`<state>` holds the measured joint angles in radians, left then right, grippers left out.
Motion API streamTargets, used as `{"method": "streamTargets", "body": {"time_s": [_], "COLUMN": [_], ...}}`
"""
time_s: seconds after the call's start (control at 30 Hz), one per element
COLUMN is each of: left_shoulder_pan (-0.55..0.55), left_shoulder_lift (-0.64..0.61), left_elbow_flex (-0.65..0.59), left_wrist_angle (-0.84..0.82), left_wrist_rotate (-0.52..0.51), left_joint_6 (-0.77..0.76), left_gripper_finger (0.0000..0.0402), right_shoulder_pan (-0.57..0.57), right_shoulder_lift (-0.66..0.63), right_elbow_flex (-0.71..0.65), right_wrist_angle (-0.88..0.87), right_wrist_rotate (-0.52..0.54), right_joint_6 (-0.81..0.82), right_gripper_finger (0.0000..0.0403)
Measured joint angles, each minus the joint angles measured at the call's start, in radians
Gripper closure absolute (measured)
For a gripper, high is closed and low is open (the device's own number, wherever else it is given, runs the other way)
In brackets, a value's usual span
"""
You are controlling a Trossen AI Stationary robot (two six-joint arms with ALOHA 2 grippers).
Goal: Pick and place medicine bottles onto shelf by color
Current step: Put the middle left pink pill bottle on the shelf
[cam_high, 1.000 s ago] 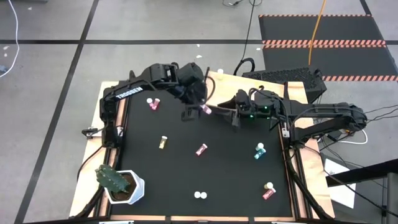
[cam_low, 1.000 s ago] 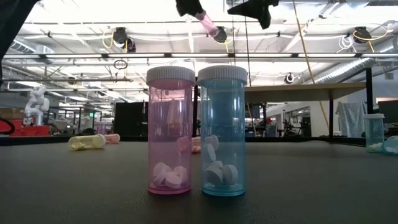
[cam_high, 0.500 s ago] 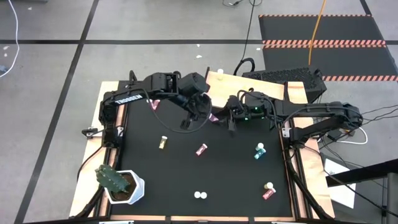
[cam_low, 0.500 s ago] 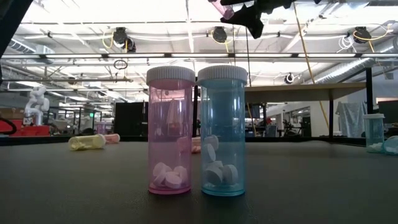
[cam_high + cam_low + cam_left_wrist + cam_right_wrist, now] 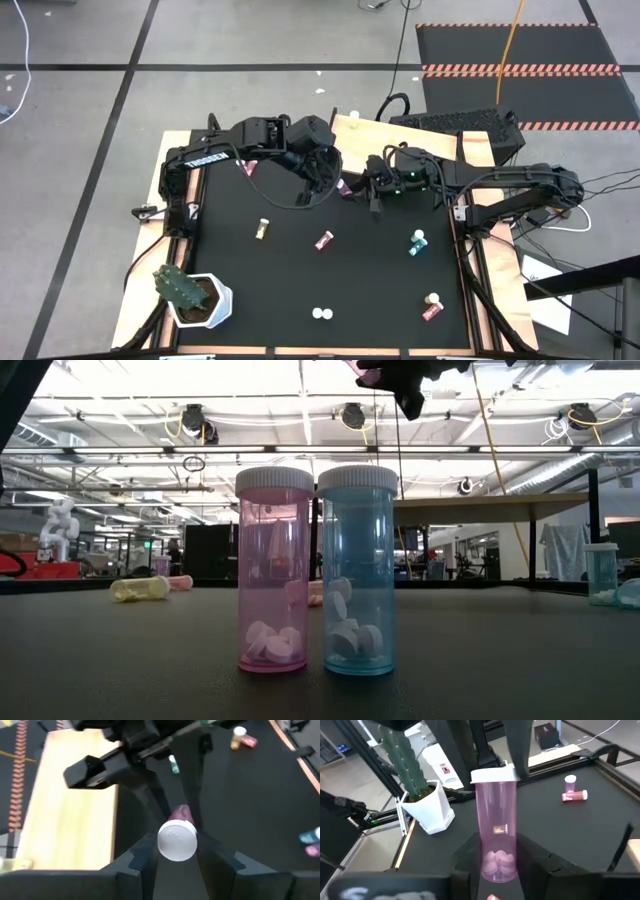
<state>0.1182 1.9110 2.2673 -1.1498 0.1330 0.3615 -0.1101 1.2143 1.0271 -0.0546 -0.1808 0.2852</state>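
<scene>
Both arms are meeting above the far middle of the black tabletop (image 5: 360, 280), just in front of the light wooden shelf (image 5: 350, 128). Between them they are holding one pink bottle (image 5: 343, 187) with a white cap (image 5: 177, 840) in the air. The left gripper (image 5: 330, 182) is opening at the cap end of it; its own wrist view is looking straight down onto the round cap sitting between its two dark fingers (image 5: 145, 860). The right gripper (image 5: 368, 190) is clamping the bottom end of the same bottle, whose clear pink body with white pills is standing up between its fingers (image 5: 540, 862) in the right wrist view.

The other bottles are lying or standing apart on the tabletop: a yellow one (image 5: 262, 229) and a red one (image 5: 324, 240) near the middle, a teal one (image 5: 417, 242) to the right, a red one (image 5: 432, 307) by the near right corner, and a pink bottle (image 5: 273, 570) and a blue bottle (image 5: 358, 570) standing side by side at the near edge. A cactus (image 5: 180, 287) in a white pot (image 5: 212, 305) is sitting at the near left corner.
</scene>
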Motion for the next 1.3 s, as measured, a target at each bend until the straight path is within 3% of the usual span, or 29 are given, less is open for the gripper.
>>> {"method": "streamTargets", "body": {"time_s": [0.3,0.5,0.67,0.83,1.07,1.3], "left_shoulder_pan": [0.019,0.051,0.087,0.097,0.106,0.105], "left_shoulder_lift": [-0.014,-0.068,-0.097,-0.087,-0.081,-0.081], "left_elbow_flex": [-0.001,0.001,0.001,-0.043,-0.243,-0.300], "left_wrist_angle": [0.014,0.095,0.223,0.412,0.747,0.931], "left_wrist_rotate": [-0.046,-0.082,0.014,0.078,0.164,0.181], "left_joint_6": [-0.096,-0.197,-0.252,-0.269,-0.360,-0.403], "left_gripper_finger": [0.0171,0.0126,0.0122,0.0121,0.0121,0.0121], "right_shoulder_pan": [-0.001,-0.001,0.000,0.001,0.001,0.001], "right_shoulder_lift": [-0.067,-0.146,-0.202,-0.259,-0.322,-0.344], "right_elbow_flex": [-0.002,-0.088,-0.207,-0.305,-0.345,-0.346], "right_wrist_angle": [0.087,0.270,0.414,0.544,0.562,0.543], "right_wrist_rotate": [0.117,0.179,0.285,0.288,0.288,0.288], "right_joint_6": [-0.088,-0.160,-0.189,-0.165,-0.167,-0.201], "right_gripper_finger": [0.0302,0.0305,0.0304,0.0303,0.0303,0.0303]}}
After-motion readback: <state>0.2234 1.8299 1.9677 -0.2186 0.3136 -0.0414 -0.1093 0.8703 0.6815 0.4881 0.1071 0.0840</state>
